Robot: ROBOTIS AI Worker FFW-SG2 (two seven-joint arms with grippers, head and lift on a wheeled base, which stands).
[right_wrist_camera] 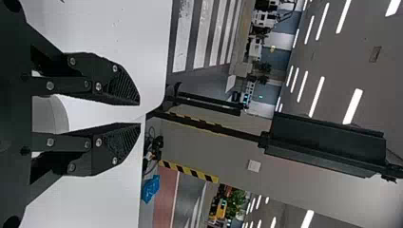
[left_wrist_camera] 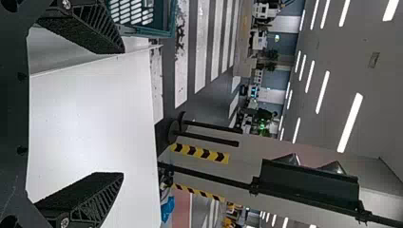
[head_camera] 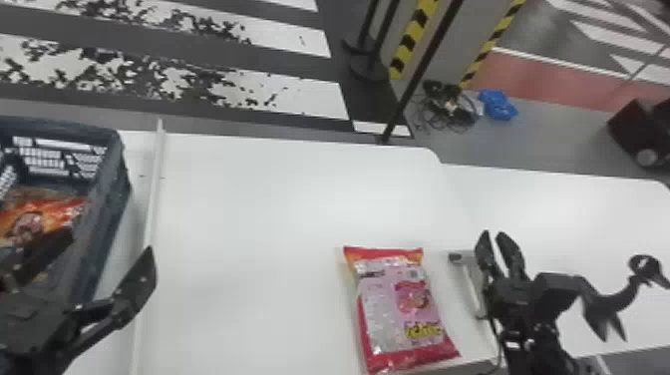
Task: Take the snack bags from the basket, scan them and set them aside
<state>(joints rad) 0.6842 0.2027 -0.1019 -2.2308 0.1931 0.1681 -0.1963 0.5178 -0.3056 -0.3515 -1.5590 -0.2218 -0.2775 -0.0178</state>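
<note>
My left gripper (head_camera: 107, 243) is open at the right wall of the dark blue-grey basket (head_camera: 102, 209), one finger over the basket and one over the table. In the left wrist view the left gripper (left_wrist_camera: 123, 112) has its fingers wide apart, nothing between them. Inside the basket lies an orange-red snack bag (head_camera: 47, 212), partly hidden by that finger. A pink and red snack bag (head_camera: 399, 299) rests flat on the white table. To its right is my right gripper (head_camera: 493, 233), slightly open and empty; the right wrist view shows a narrow gap in the right gripper (right_wrist_camera: 139, 113).
A grey, bar-like object (head_camera: 471, 286) lies beside the right gripper. Farther right is a black curved device (head_camera: 605, 301). A thin white strip (head_camera: 152, 199) runs along the table (head_camera: 259, 199) beside the basket. Beyond the table's far edge stands a dark pole (head_camera: 423, 70).
</note>
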